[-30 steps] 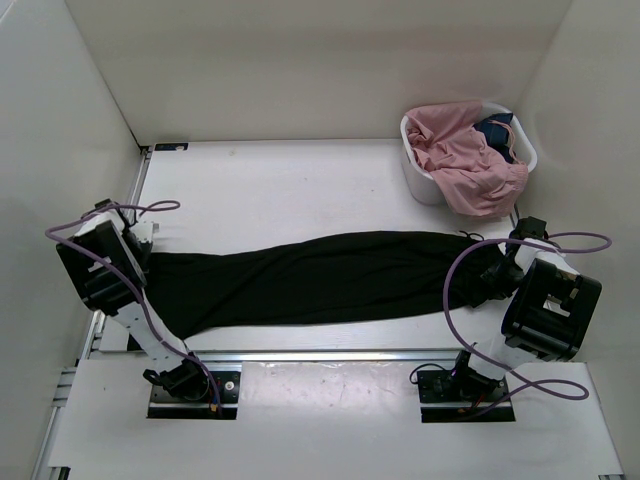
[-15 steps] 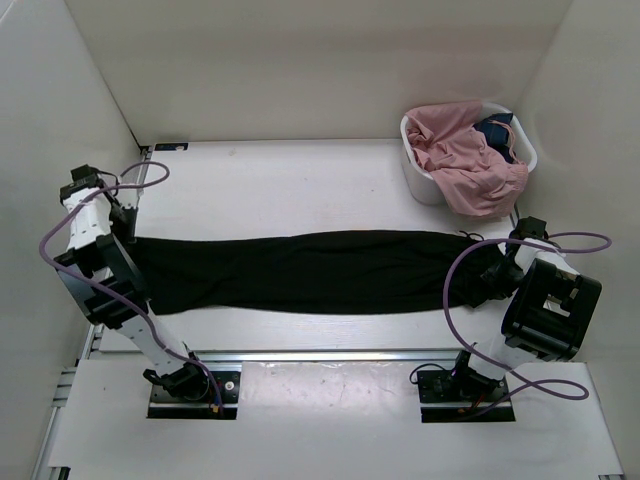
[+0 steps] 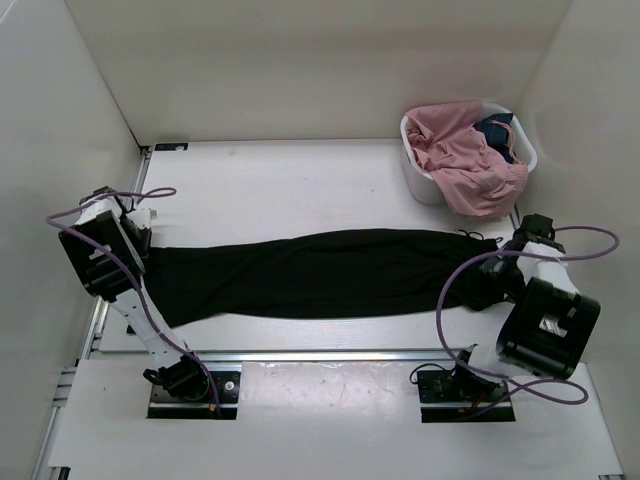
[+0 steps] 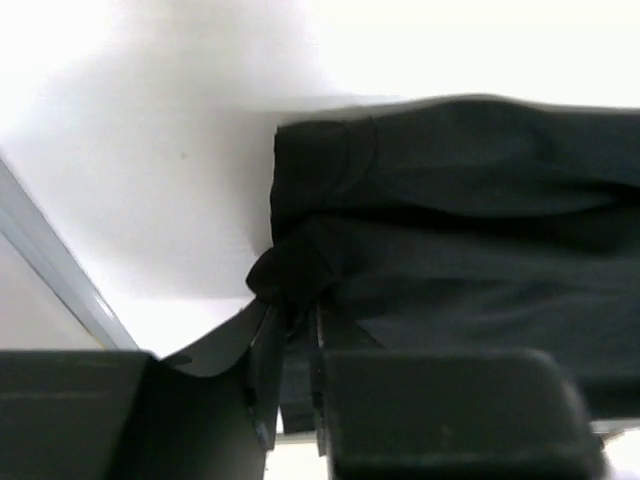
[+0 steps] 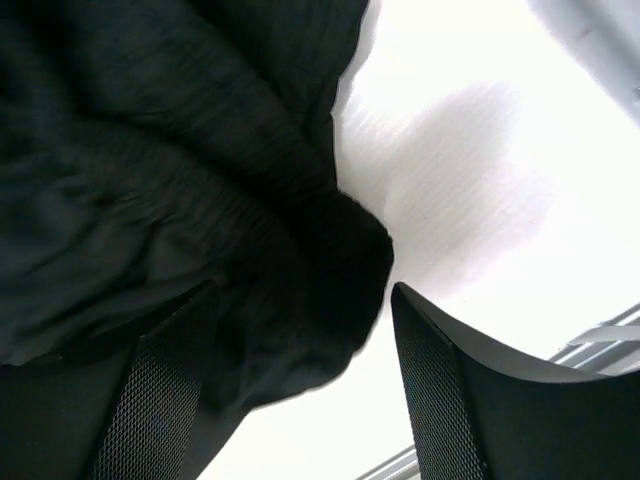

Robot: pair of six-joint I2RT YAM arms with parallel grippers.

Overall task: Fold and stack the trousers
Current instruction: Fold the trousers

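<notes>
**A:** One pair of trousers (image 3: 320, 275), flat on the table (image 3: 280, 180). They're stretched left to right across the near half, one end at each arm.

**B:** Left gripper (image 4: 290, 325)?

**A:** Jaws nearly closed, only a slit. A tuft of cloth near the hemmed corner of the left end is pinched between the fingers (image 4: 265, 360) and pulled up into a peak. The rest of that end lies flat beyond the tips.

**B:** Right gripper (image 5: 300, 300)?

**A:** Jaws wide apart, clamping nothing. The ribbed, gathered right end is bunched in the gap. It lies against one finger (image 5: 150, 400), and the other finger is just beside the lump.

**B:** Anything else out there?

**A:** White basket (image 3: 425, 185) in the far right corner, apart from the trousers. Pink garment (image 3: 465, 160) spills over its rim, with a dark blue garment (image 3: 497, 130) tucked behind.
</notes>
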